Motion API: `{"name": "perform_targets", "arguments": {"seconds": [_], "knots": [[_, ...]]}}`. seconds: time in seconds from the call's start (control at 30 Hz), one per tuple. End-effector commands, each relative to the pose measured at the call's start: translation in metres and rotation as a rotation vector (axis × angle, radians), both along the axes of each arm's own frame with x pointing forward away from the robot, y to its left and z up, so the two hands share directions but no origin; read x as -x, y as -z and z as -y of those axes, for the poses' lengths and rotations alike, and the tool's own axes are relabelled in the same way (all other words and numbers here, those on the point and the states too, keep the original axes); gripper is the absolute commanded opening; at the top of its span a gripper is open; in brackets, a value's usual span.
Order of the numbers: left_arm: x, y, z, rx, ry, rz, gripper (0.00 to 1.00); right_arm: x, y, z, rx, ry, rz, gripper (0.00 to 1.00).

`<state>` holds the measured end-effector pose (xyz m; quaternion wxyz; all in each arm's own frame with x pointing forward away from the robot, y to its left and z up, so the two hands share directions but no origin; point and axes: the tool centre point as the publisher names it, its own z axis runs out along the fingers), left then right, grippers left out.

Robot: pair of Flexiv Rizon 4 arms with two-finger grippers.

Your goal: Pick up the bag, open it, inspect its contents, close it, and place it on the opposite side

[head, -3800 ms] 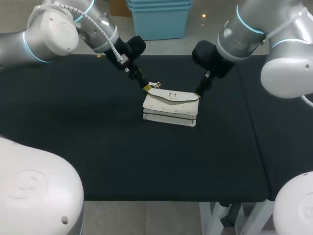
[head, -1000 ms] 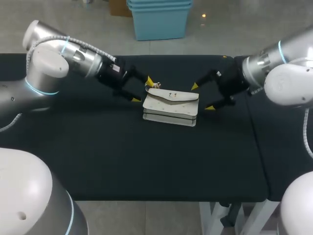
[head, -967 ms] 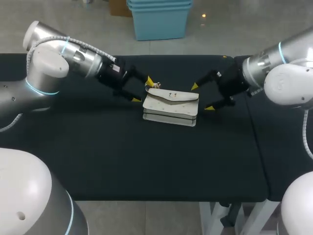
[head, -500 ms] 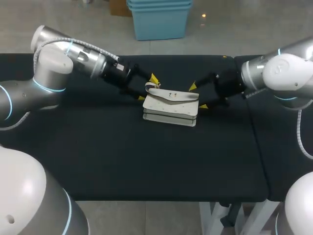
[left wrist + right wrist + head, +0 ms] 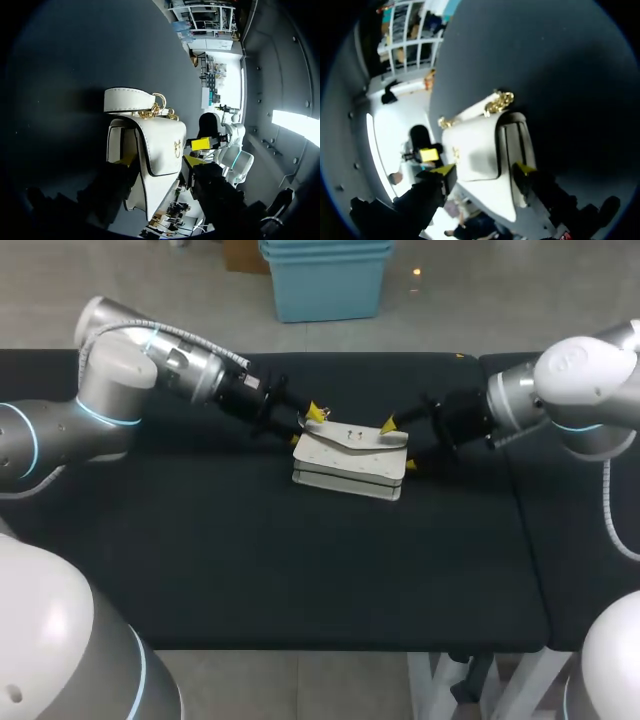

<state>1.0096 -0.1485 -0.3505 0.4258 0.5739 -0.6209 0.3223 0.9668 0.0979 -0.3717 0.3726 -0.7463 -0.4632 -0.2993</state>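
— Position of the white leather flap handbag [image 5: 350, 455]: where do we have it?
— Near the middle of the black table [image 5: 300, 580], a little toward twelve o'clock. It rests on the surface with its flap down over the front, and we see no sign that it has left the table.
— And our arms?
— Our left yellow-tipped gripper [image 5: 306, 426] sits at the bag's nine o'clock end, and our right yellow-tipped gripper [image 5: 398, 445] at its three o'clock end. Each one brackets the bag's thickness. We cannot tell from any view whether either is pinching the bag or only standing around it.
— Why take both ends?
— We read this as the pick-up step. A soft bag would likely sag or swing from a single hold, and two holds should keep it level. That also leaves the flap free between us for the opening that follows.
— The gold chain [image 5: 156, 111]?
— It is bunched with the white strap [image 5: 127, 100] at the bag's eleven o'clock corner, just beside our left gripper. It could get caught in that hold, so we would watch it.
— How far along are we?
— Early, in our judgement. The flap is closed, the contents are unseen, and the bag has not gone to the opposite side.
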Motion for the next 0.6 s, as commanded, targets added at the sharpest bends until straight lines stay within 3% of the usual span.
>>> {"name": "perform_targets", "arguments": {"seconds": [0.03,0.1,0.13,0.2,0.27,0.3,0.6], "knots": [[-0.0036,0.0101,0.0011,0.009,0.003,-0.018,0.46,-0.0019,0.0109,-0.0014,-0.018,-0.011,-0.015,0.73],[-0.0036,0.0112,0.0012,0.008,0.001,-0.021,0.33,-0.0009,0.0111,-0.0014,-0.025,-0.005,-0.014,0.46],[-0.0035,0.0115,0.0011,0.007,0.001,-0.023,0.06,-0.0002,0.0107,-0.0013,-0.028,-0.003,-0.012,0.40],[-0.0031,0.0118,0.0009,0.006,0.000,-0.025,0.00,0.0008,0.0094,-0.0013,-0.031,-0.003,-0.009,0.27],[-0.0026,0.0121,0.0005,0.004,-0.002,-0.024,0.00,0.0016,0.0080,-0.0012,-0.035,0.000,-0.002,0.04],[-0.0019,0.0119,-0.0003,0.003,-0.003,-0.023,0.00,0.0021,0.0070,-0.0012,-0.035,0.000,0.000,0.00],[0.0036,0.0094,-0.0052,0.000,-0.011,-0.006,0.00,0.0032,0.0024,0.0001,-0.051,0.011,0.019,0.00]]}}
